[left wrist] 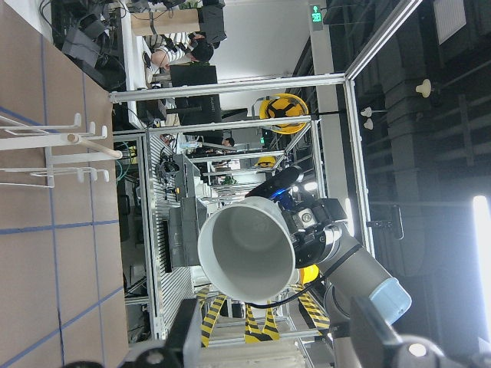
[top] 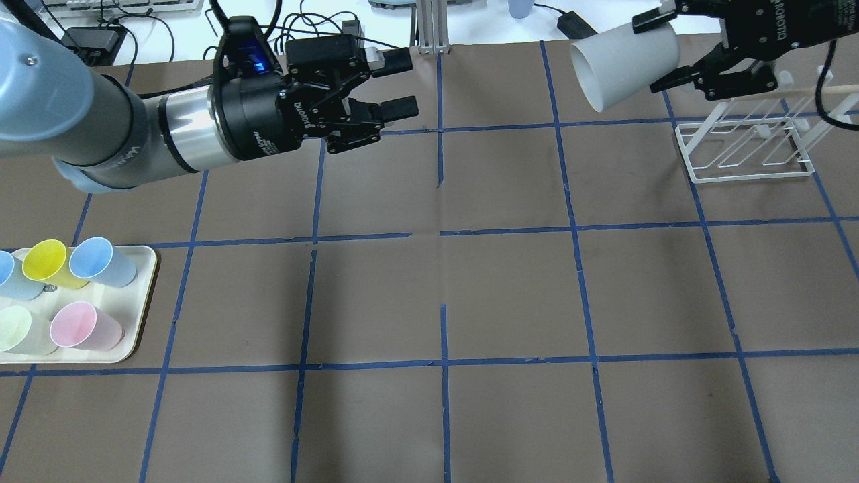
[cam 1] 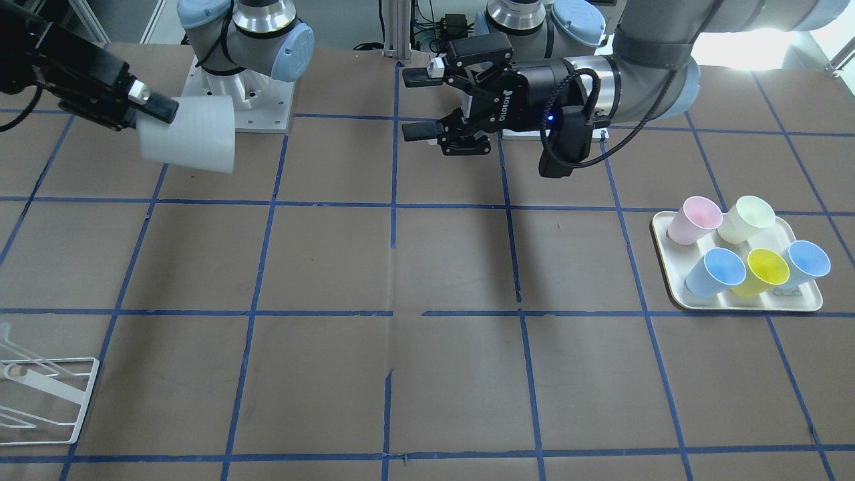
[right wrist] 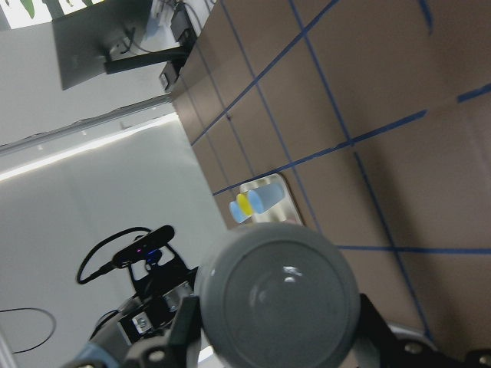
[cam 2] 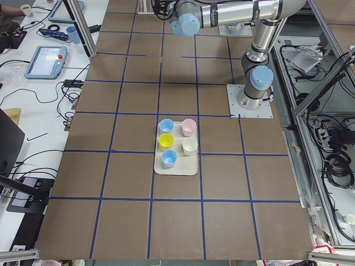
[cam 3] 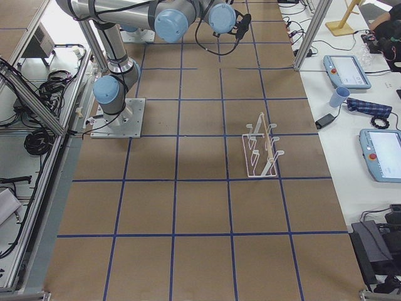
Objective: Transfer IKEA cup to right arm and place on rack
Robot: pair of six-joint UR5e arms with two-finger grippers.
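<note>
Overhead exterior: the rack (top: 745,151) stands on the robot's right, with the IKEA cup (top: 624,64) held aloft near it.
The right gripper (top: 654,55) clamps the cup level, mouth toward mid-table; the left gripper (top: 401,84) gapes empty, well apart.

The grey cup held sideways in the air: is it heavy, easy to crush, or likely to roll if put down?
Probably light: the small grey tapered plastic cup hangs sideways from two jaws gripping near its base. The wall looks thin, so a squeeze might flex it. Laid on its side, its tapered shape would likely roll in a curve.
</note>
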